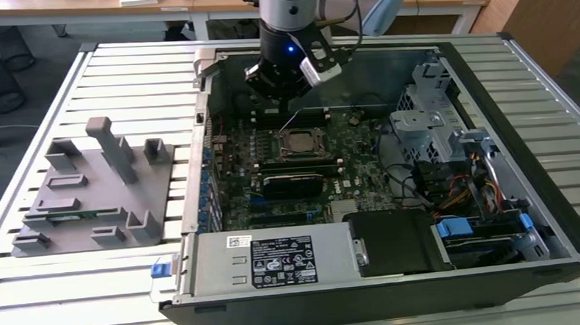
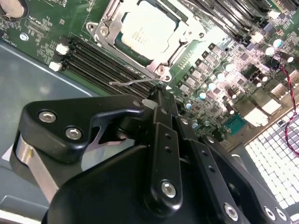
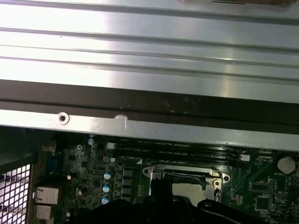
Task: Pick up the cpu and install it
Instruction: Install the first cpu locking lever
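Cpu (image 2: 145,29) sits in the socket frame (image 2: 154,65); gripper (image 1: 284,89) hangs vertical just above it, jaws together, empty. Exterior view adds the computer case (image 1: 527,218).

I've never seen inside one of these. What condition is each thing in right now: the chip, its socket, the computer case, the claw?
cpu: seated flat in the socket, silver top showing.
socket frame: closed around the cpu's edges.
socket lever: thin wire arm sticking out beside the frame, not tucked down.
computer case: lying on its side, side panel off, motherboard exposed.
claw: fingers shut, holding nothing, hovering beside the socket.
grey parts tray: on the table, outside the case.
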Controlling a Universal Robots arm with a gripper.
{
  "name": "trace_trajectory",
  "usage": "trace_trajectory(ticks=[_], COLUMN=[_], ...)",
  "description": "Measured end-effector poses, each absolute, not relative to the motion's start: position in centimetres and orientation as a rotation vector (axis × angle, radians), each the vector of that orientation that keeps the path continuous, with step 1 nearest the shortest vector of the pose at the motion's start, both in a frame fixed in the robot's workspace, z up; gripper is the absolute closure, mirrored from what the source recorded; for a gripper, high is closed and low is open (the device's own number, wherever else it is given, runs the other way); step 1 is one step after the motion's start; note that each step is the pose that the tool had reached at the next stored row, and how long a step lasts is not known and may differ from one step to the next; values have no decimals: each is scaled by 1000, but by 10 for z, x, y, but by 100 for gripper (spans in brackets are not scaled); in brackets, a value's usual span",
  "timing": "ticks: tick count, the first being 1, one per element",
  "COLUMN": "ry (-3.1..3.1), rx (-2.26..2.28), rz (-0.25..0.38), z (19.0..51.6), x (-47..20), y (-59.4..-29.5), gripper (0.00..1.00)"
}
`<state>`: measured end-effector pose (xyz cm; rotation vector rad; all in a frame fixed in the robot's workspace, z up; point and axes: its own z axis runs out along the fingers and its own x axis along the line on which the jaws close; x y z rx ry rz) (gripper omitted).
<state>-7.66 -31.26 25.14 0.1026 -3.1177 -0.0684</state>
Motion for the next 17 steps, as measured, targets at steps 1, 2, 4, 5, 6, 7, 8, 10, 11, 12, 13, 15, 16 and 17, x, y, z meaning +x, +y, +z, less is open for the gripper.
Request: trace_trajectory(ticks=[1, 2, 4, 5, 6, 7, 8, 10, 11, 12, 13, 15, 16, 17], ry=[-3118, -3118, -3120, -3124, -3129, -3132, -3133, -3133, -3133, -3133, -3133, -3134, -3136, -3137], rx=[103, 102, 103, 103, 104, 104, 104, 104, 104, 104, 104, 104, 104, 104], rz=[-69, -71, -74, -73, -73, -73, -73, -73, -74, -77, -79, -82, -86, -94], z=[251, 251, 251, 251, 251, 250, 250, 250, 250, 249, 249, 248, 247, 247], x=[-76, -76, -76, -76, -76, -76, -76, -76, -76, -76, -76, -76, -76, -76], y=[-313, -313, -313, -313, -313, -313, -313, -313, -313, -313, -313, -314, -314, -314], gripper=[89, 89, 89, 89, 89, 89, 89, 89, 89, 89, 89, 89, 89, 89])
